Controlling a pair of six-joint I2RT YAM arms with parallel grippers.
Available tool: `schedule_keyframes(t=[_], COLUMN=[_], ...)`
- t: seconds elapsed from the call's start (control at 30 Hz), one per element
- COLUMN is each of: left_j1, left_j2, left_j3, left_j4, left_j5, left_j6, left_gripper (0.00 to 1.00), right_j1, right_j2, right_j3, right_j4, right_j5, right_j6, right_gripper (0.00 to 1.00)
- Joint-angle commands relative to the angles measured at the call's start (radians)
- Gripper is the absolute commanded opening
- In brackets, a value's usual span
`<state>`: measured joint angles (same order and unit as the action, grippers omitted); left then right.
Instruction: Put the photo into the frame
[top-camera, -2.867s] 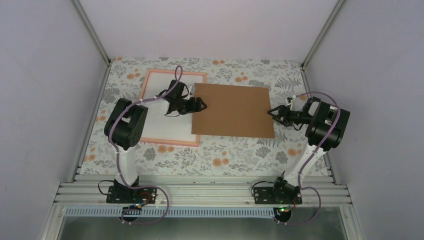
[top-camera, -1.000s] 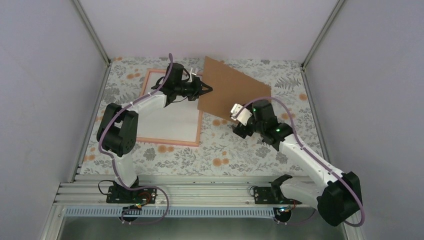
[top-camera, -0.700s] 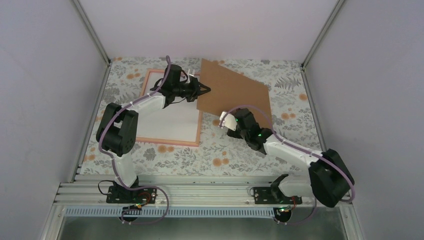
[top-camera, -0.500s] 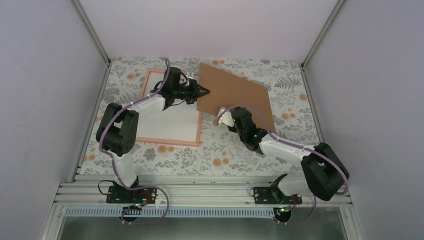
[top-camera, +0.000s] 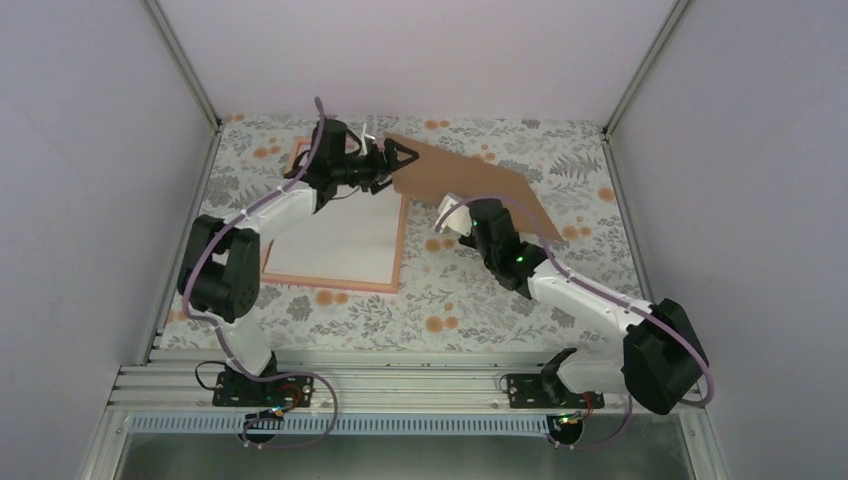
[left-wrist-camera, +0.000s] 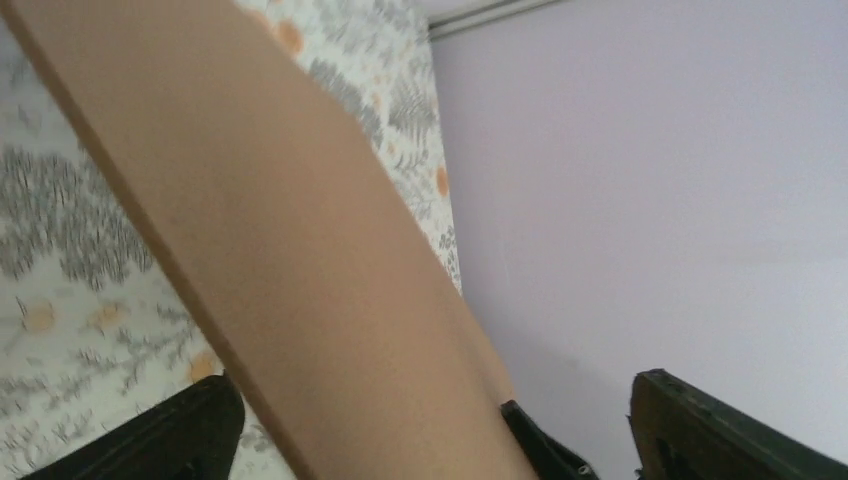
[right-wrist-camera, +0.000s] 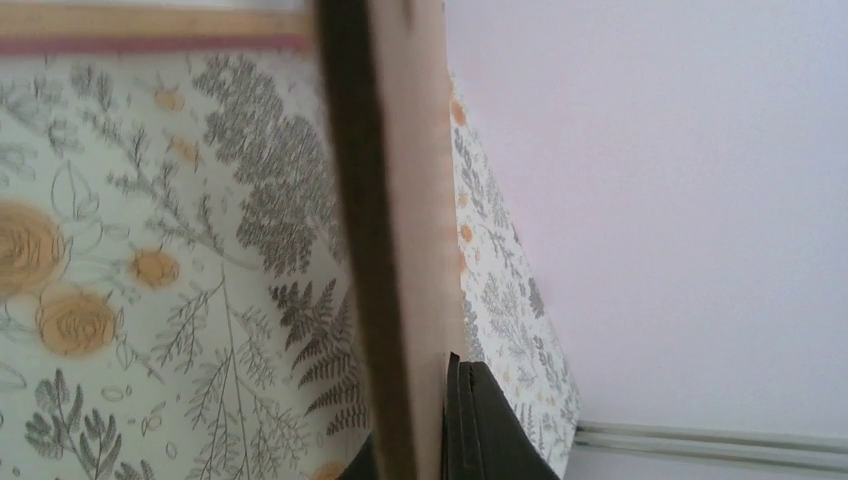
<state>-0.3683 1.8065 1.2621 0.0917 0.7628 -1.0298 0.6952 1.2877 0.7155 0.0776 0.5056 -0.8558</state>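
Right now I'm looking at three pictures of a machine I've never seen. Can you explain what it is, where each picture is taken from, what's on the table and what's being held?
It is a robot with two jointed arms bolted at the table's near edge. The wide picture looks down from above. The other two come from a small camera on each wrist, so they show close-ups. On the flowered tablecloth lies a pink frame with a white middle. The left gripper is open, and the right gripper grips an edge of a brown board, holding it tilted up off the table.
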Motion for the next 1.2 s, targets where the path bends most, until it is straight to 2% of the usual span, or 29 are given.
schedule_keyframes(t=[0.0,0.13,0.3,0.5,0.67,0.77,0.93,1.17], left_j1=[0.041,0.127,0.332,0.567,0.683,0.748,0.837,0.845], left_j2=[-0.111,-0.173,-0.212,-0.164,-0.114,-0.039,0.11,0.218], left_j3=[0.075,0.083,0.042,0.022,0.013,0.054,0.134,0.155], left_j4=[-0.096,-0.199,-0.267,-0.385,-0.419,-0.491,-0.616,-0.685], left_j5=[-0.06,-0.167,-0.23,-0.223,-0.273,-0.237,-0.061,-0.004], left_j6=[0.278,0.449,0.594,0.909,1.133,1.218,1.336,1.461], left_gripper=[1.0,1.0,1.0,1.0,1.0,1.0,1.0,0.99], right_j1=[-0.068,-0.143,-0.263,-0.37,-0.429,-0.468,-0.535,-0.638], right_j2=[-0.06,-0.082,-0.061,-0.037,-0.013,0.002,0.034,0.064], right_j3=[0.148,0.24,0.388,0.526,0.613,0.648,0.668,0.671], right_j4=[-0.173,-0.28,-0.429,-0.523,-0.565,-0.58,-0.58,-0.543], right_j5=[-0.174,-0.314,-0.52,-0.736,-0.879,-0.969,-1.119,-1.317], right_j6=[0.201,0.288,0.43,0.572,0.669,0.723,0.835,0.98], right_gripper=[0.04,0.04,0.04,0.04,0.04,0.04,0.04,0.04])
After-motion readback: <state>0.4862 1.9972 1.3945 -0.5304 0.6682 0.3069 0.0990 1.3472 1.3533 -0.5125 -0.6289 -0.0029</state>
